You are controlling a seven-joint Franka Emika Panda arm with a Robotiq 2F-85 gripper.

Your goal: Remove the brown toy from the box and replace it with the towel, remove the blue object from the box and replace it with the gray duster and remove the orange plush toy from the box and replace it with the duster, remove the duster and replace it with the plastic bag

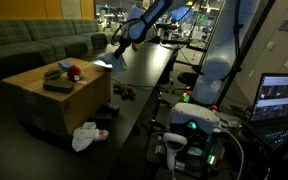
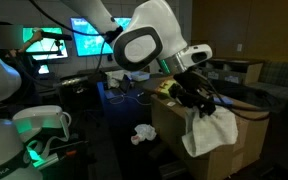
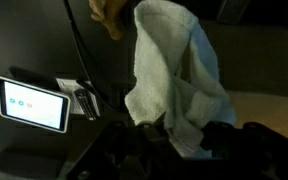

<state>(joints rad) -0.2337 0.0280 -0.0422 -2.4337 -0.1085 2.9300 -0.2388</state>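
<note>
White towel (image 2: 212, 132) hangs in an exterior view from the gripper (image 2: 195, 100), which is clenched on its top edge. It is just in front of the cardboard box (image 2: 167, 124), and a pale bag (image 2: 144, 133) lies on the table beside the box.

In an exterior view the gripper (image 1: 117, 52) is above the box's (image 1: 44, 100) far corner. A gray duster (image 1: 57, 83) and a red toy (image 1: 72, 70) sit on top of the box. The bag (image 1: 84, 135) is on the table in front, and a brown toy (image 1: 125, 92) lies on the table nearby.

In the wrist view the towel (image 3: 174, 70) drapes from the fingers and fills the middle. The brown toy (image 3: 109, 15) is at the top edge and a lit screen (image 3: 29, 105) at the left.
</note>
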